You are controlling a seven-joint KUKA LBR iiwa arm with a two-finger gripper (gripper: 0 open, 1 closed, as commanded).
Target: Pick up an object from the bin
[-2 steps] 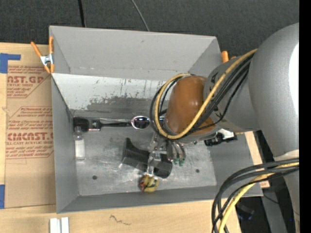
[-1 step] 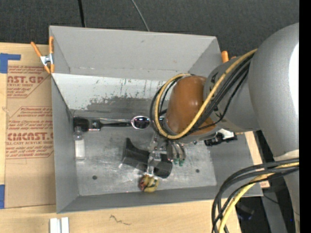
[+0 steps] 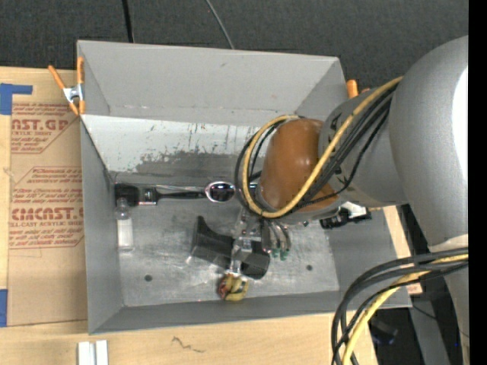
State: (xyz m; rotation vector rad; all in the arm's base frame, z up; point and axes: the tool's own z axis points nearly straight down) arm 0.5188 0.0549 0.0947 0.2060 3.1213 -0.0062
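Note:
My gripper (image 3: 249, 251) reaches down below the arm's orange cover, near the front middle of the bin floor. A black angular object (image 3: 207, 242) lies just to its left, touching or nearly touching it. Right below the gripper, close to the front wall, sits a small yellow and red lump (image 3: 233, 287). Whether either thing is in the gripper I cannot make out.
A metal spoon (image 3: 219, 192) with a black handle end (image 3: 125, 196) lies across the back of the floor. A small clear bottle (image 3: 123, 230) lies by the left wall. The arm and its cables cover the bin's right side.

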